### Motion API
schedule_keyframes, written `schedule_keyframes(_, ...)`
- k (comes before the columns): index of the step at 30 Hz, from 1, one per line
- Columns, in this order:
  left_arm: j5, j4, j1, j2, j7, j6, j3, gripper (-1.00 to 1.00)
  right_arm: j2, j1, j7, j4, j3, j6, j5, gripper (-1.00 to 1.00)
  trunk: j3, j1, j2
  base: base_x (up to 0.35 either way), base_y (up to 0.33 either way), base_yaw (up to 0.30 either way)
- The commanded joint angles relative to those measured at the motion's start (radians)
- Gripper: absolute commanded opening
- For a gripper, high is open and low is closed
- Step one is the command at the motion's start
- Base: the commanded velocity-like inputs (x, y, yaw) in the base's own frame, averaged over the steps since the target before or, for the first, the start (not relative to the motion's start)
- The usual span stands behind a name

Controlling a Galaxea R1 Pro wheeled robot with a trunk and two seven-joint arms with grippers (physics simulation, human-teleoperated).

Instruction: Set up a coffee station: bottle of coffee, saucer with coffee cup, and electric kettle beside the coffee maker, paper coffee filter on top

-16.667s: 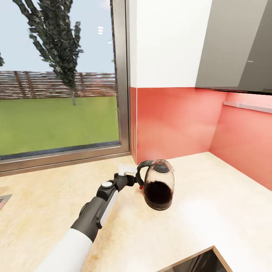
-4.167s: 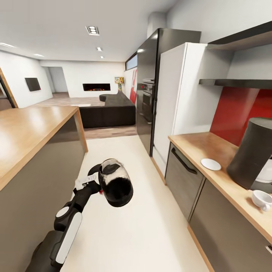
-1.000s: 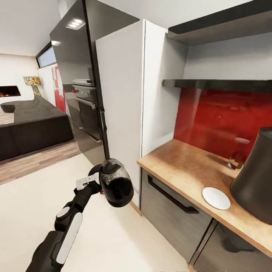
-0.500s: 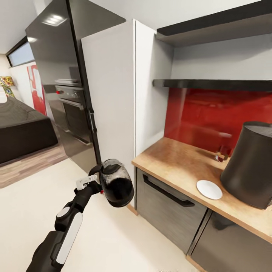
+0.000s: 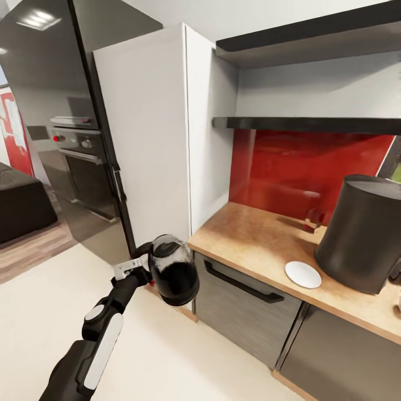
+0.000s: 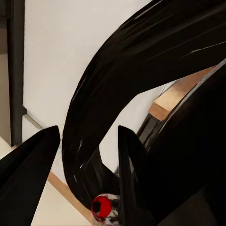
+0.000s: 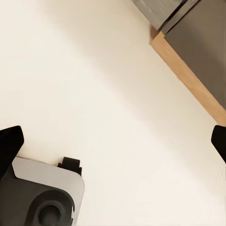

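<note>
The left gripper has its jaws closed on the big black loop handle of the electric kettle, a round clear glass kettle that is dark inside. The left arm holds the kettle up in the air over the pale floor, tipped to one side, in front of the dark grey cabinets. In the left wrist view the black handle curves between the two black fingers, and the kettle's small red button sits close by. The right gripper has its jaws spread wide, with one black fingertip at each far edge of the right wrist view and only bare floor between them. They hold nothing. A grey and black part of the robot sits under that gripper. In the head view, the light brown wood-grain countertop runs along a shiny red wall. A small flat round white saucer lies on the countertop, just beside a big dark grey cone-shaped coffee maker. A thin black shelf hangs on the wall above them. A tall white cupboard stands at the end of the countertop, and next to it is a tall shiny black unit with an oven.
</note>
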Motion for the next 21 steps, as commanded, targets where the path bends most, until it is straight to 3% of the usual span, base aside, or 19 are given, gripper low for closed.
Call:
schedule_keyframes(1, 0.009, -0.002, -0.001, 0.000, 0.007, 0.004, -0.002, -1.00, -0.001, -0.001, -0.004, 0.001, 0.006, -0.001, 0.003, 1.00, -0.002, 0.001, -0.001, 0.284, 0.171, -0.261)
schedule_keyframes(12, 0.008, -0.002, 0.000, 0.001, 0.006, 0.004, -0.004, -1.00, -0.001, -0.001, -0.004, 0.001, 0.006, -0.002, 0.003, 1.00, -0.002, 0.001, -0.001, 0.223, 0.142, -0.261)
schedule_keyframes(21, 0.008, -0.002, 0.000, 0.001, 0.008, 0.004, -0.003, -1.00, -0.001, -0.001, -0.004, 0.001, 0.006, -0.001, 0.003, 1.00, -0.002, 0.001, -0.001, 0.014, 0.011, -0.261)
